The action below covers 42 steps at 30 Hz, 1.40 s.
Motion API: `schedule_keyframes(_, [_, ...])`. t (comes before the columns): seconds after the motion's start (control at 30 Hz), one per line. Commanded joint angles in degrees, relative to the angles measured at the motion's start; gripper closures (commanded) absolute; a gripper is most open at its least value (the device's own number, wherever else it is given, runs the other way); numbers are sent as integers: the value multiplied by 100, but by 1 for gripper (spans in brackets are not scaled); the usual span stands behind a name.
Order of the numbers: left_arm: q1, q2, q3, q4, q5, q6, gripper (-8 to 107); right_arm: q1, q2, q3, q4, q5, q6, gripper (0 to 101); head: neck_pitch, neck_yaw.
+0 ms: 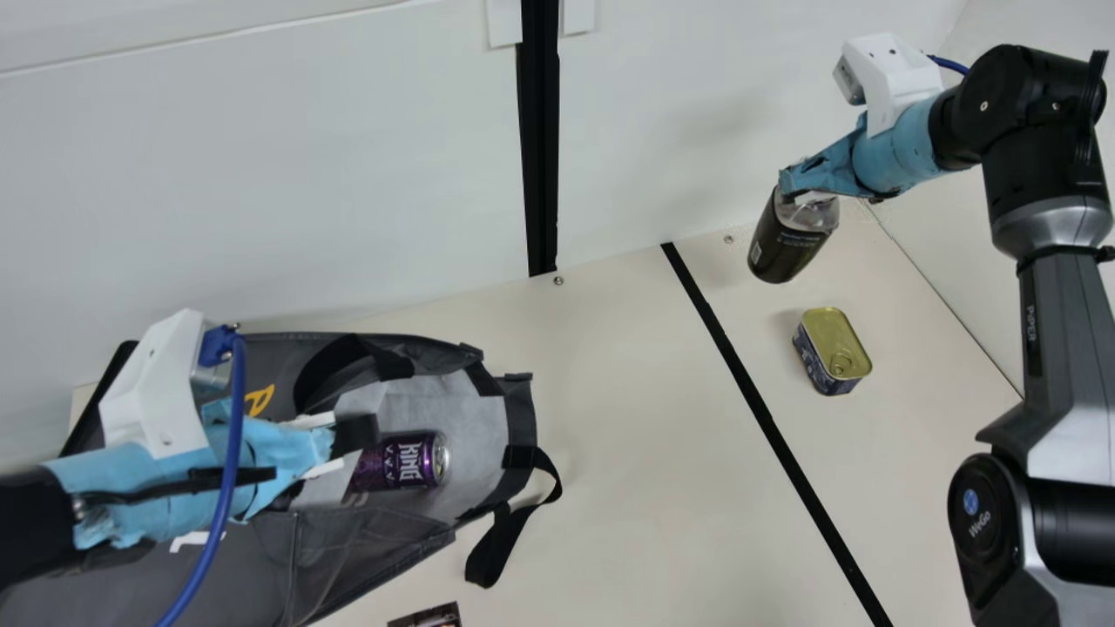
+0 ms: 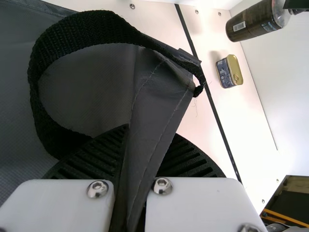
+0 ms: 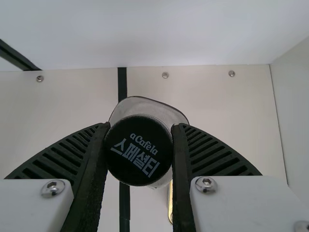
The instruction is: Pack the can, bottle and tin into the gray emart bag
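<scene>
White wall [image 1: 261, 157] rises behind our cream table [image 1: 610, 392], with a dark band [image 1: 540, 157] running up it. We see the purple can [image 1: 405, 460] on its side within the open mouth of the gray bag [image 1: 348, 557], its silver end facing out toward the opening. Our left gripper [image 1: 350, 442] is clamped on the bag; in its wrist view a fold of gray cloth [image 2: 157, 116] runs between the ribbed fingers. One black strap [image 1: 501, 544] droops from the mouth onto the table. Beyond it, a black line [image 1: 766, 418] crosses the table, and on its far side from the bag we see the tin [image 1: 834, 344], gold lid and pull ring up. Our right gripper [image 1: 803, 196] grasps the bottle [image 1: 782, 248] by its dark cap [image 3: 139, 150], and we have it tilted in the air, above the table and near the wall, apart from the tin.
</scene>
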Motion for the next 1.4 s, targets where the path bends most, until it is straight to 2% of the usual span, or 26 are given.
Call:
schedule_keyframes(0.0, [0,0,0,0,0,0,89,39,-51,69,33,3,-76,101,-130,-5])
schedule_keyframes(0.5, [0,0,0,0,0,0,89,312,-529,633,331,3,-653,101,-130,-5])
schedule_keyframes(1.37, [0,0,0,0,0,0,89,941,-1457,1881,640,3,-1463,101,-130,-5])
